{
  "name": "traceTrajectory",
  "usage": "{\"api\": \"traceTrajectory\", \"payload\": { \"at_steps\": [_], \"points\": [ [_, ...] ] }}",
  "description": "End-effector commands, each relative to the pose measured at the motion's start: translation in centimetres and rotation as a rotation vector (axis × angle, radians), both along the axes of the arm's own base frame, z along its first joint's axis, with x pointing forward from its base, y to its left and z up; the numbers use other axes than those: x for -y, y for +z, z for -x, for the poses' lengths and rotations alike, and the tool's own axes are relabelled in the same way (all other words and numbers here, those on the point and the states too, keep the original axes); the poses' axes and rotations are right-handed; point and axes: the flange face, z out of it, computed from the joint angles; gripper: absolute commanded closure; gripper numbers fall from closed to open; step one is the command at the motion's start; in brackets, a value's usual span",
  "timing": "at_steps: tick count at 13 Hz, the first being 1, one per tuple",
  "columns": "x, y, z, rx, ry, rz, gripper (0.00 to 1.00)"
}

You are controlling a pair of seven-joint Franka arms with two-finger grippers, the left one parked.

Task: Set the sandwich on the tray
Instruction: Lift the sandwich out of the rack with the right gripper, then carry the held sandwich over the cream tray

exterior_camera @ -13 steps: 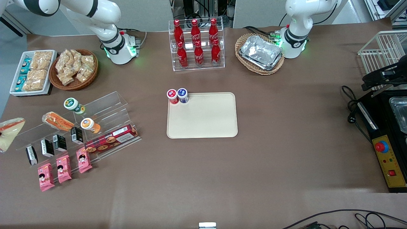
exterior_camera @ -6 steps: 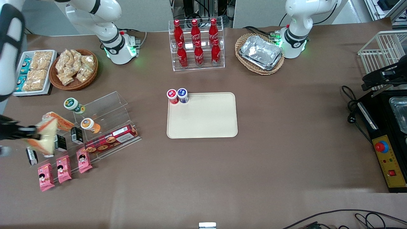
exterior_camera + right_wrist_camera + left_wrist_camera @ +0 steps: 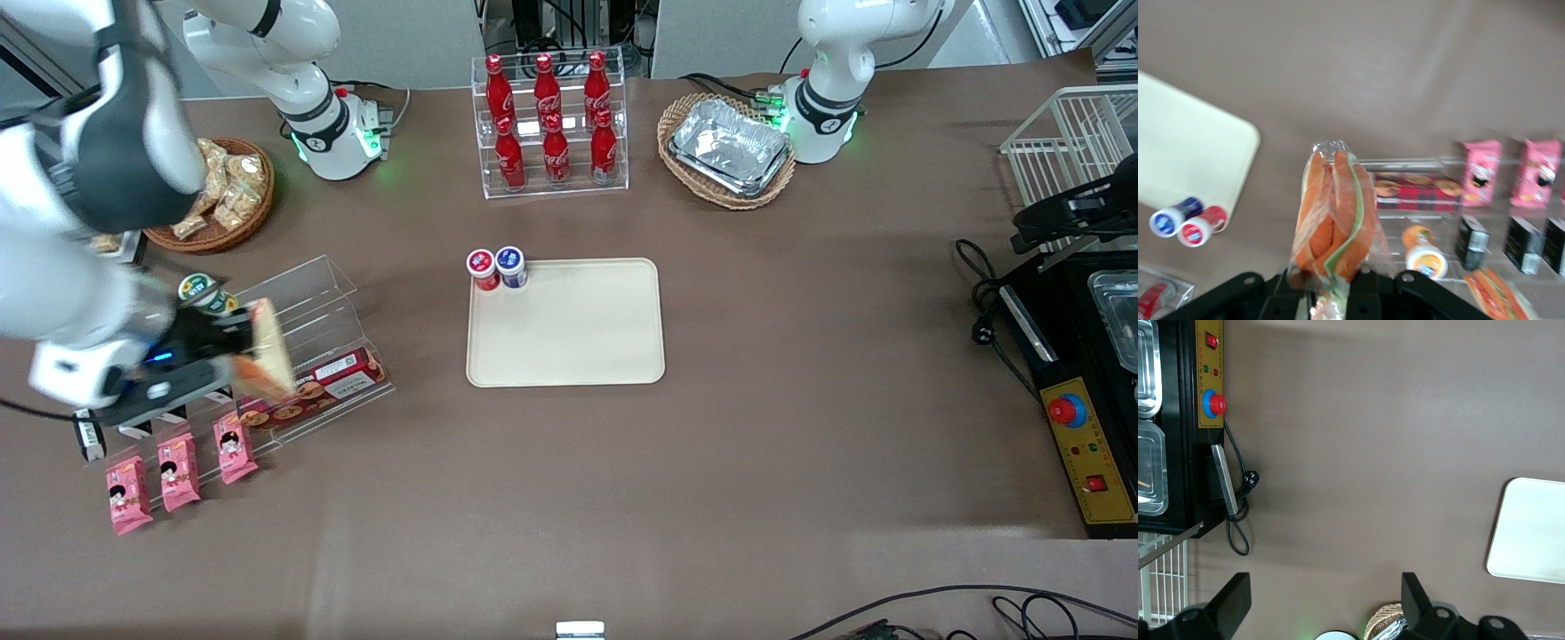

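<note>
- Front view: the right arm's black gripper hangs above the clear acrylic stepped display rack toward the working arm's end of the table, its fingers clamped on the clear-wrapped triangular wedge sandwich, which is carried in the air over the red box of biscuits on that rack.
- The large cream-beige rectangular plastic tray lies flat on the brown table near the middle, well apart from the sandwich. Two small round-capped pots, one red and one blue, stand touching each other at the tray's corner farthest from the camera.
- Three pink snack packets lie in a row on the rack's front step. Six red cola bottles stand in a clear tiered holder, and a wicker basket holds stacked silver foil trays.
- Right wrist view: the sandwich stands up between the fingers, gripped at its base, orange and green filling edges facing the camera. Two pink packets, the biscuit box and the two pots show on the surfaces under it.
- Left wrist view: one corner of the tray rests on the bare brown table.
</note>
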Motion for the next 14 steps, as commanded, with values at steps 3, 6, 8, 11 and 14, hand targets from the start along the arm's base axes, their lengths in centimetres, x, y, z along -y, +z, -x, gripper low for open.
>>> {"api": "traceTrajectory", "payload": {
  "at_steps": [3,6,8,11,14],
  "points": [
    [-18.1,0.0,6.5,0.017,0.338,0.033,0.8],
    [-28.1,-3.0,11.0,0.078,0.544,0.118,0.8],
    [-31.8,-5.5,12.5,0.089,0.635,0.145,0.8],
    [-35.8,-10.1,14.3,0.106,0.772,0.15,0.8],
    [-36.7,-14.6,13.1,0.092,0.953,0.116,0.8]
  ]
}}
